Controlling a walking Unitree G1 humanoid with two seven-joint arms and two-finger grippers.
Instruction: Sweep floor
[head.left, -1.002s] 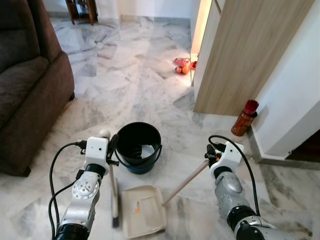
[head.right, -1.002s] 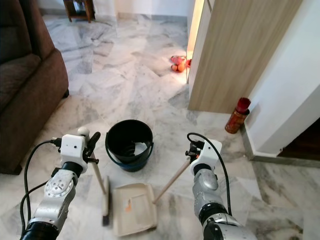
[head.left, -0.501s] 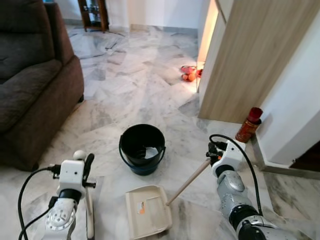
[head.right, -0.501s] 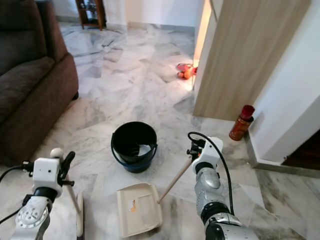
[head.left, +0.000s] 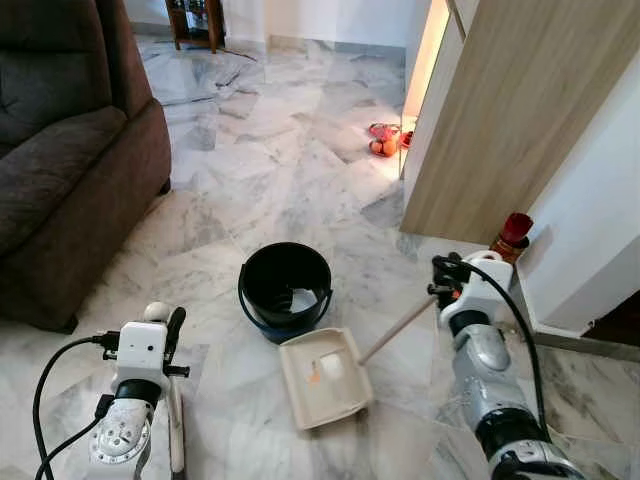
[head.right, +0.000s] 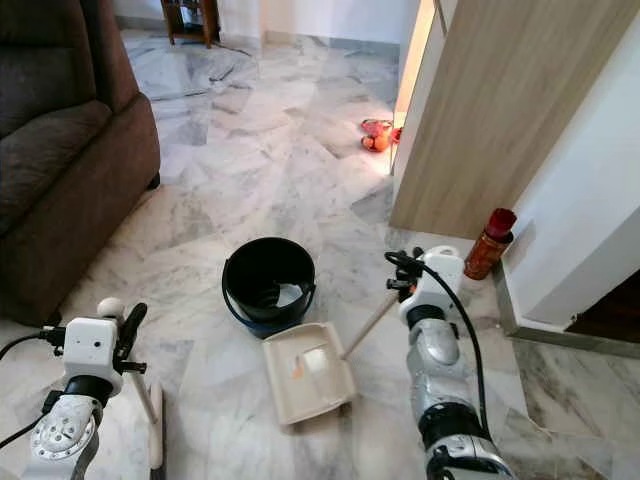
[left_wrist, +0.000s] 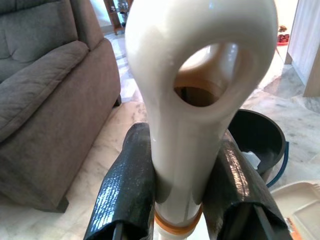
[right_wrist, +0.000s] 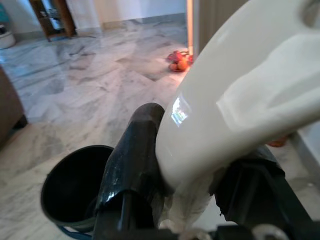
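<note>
Left gripper (left_wrist: 182, 200) jaws clenched on the cream broom handle (left_wrist: 195, 100), black fingers (left_wrist: 127, 190) pressed to both sides just under the handle's looped end with its oval hole; orange ring sits below the grip. In the head views the left gripper is low on the robot's left, the broom shaft running down beside it toward the floor.

Right gripper (right_wrist: 195, 185) jaws clenched on the glossy cream top of the dustpan handle (right_wrist: 240, 95). From it a tan stick (head.left: 397, 329) slants down to the dustpan (head.left: 325, 378), a beige rectangular tray lying on the marble floor (head.left: 260, 170) just in front of the black bucket (head.left: 285, 290) and almost touching its base. Small orange mark and a pale lump sit inside the pan. Bucket has a blue bail handle and something white at the bottom.

No readable writing anywhere; the pan's orange mark is too small to tell.

Against half a second ago: dustpan is closer to the bucket and turned, right gripper is higher and further forward; left gripper and broom about the same.

Brown sofa (head.left: 60, 150) on the left, wooden door panel (head.left: 520, 110) on the right, red bottle (head.left: 510, 238) by the wall, orange-red items (head.left: 383, 140) near the lit doorway.
</note>
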